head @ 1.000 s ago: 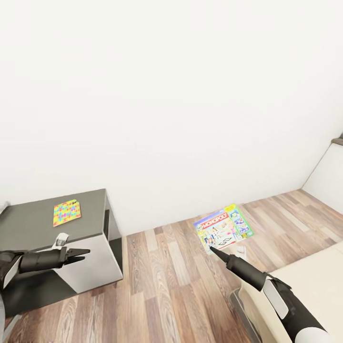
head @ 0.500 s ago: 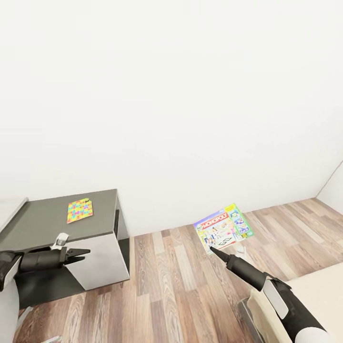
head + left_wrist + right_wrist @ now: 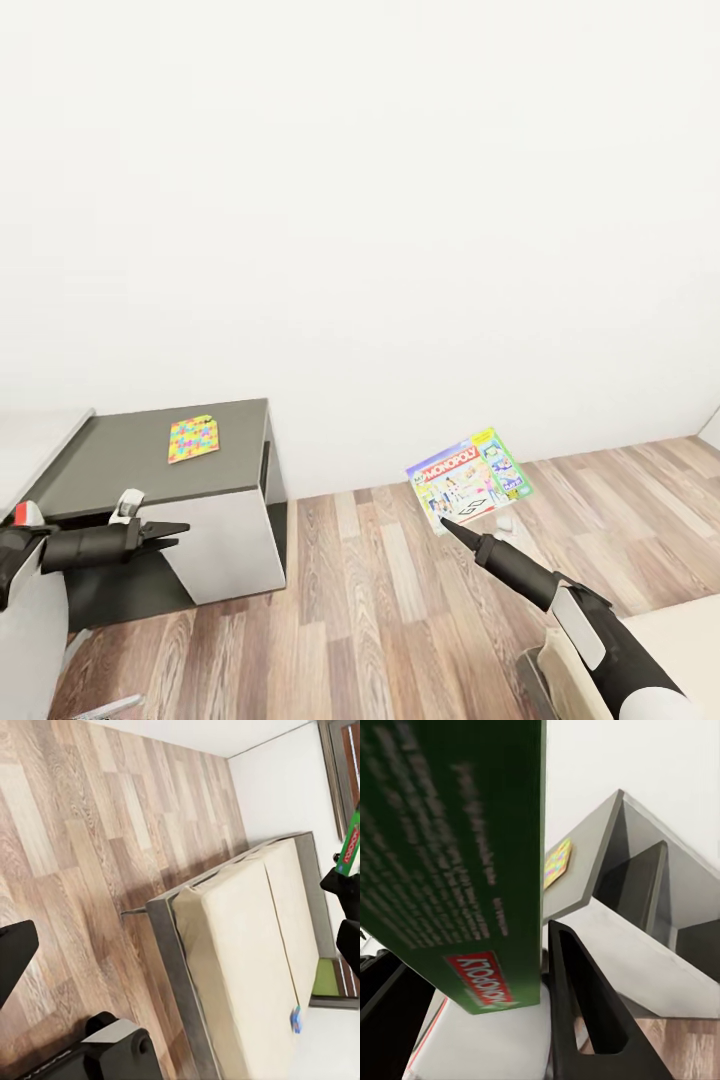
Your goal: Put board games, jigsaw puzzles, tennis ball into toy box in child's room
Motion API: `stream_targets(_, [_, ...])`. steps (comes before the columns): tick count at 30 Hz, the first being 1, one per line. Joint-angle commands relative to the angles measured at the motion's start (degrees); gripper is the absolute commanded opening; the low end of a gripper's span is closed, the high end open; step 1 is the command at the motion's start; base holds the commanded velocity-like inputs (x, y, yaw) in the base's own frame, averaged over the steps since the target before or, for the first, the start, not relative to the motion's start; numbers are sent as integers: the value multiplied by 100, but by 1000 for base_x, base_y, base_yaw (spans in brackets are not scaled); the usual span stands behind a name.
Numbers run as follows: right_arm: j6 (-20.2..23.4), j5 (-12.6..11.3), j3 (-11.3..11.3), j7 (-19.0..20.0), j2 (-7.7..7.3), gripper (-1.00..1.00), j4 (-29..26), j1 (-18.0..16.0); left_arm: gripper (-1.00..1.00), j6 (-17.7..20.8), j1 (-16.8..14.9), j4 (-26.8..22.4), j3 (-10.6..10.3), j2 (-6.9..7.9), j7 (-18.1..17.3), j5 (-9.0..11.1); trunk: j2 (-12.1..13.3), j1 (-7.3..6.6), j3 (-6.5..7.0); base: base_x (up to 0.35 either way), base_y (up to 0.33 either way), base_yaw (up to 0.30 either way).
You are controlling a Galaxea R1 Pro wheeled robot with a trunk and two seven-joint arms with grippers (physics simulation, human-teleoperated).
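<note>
Jigsaw puzzle (image 3: 194,441) flat atop dark side unit (image 3: 120,458)

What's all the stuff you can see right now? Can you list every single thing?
board game: one, colourful, Monopoly lettering, held up above the floor
jigsaw puzzle: one, yellow, pink, green and blue, flat on the side unit
side unit: one, dark grey top, white side, against the wall
bed: one, beige mattress, grey frame
small blue thing: one, on the mattress, too small to tell
floor: brown wood planks
wall: white
left gripper: one, black, holding nothing, in front of the side unit
right gripper: one, black, gripping the board game
</note>
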Motion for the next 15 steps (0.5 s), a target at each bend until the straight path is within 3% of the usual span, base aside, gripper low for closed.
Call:
stream_targets(1, [57,-37,-1,12,-1,-100,0,-4,100,60,-6,2,7,-1,-19,-4,-11,4,-3,0,0,157])
stream_targets(15, [58,-34,3,-227,7,-100,-3,-7,100,60,-6,2,8,-39,-18,-8,-11,4,111,0,0,187])
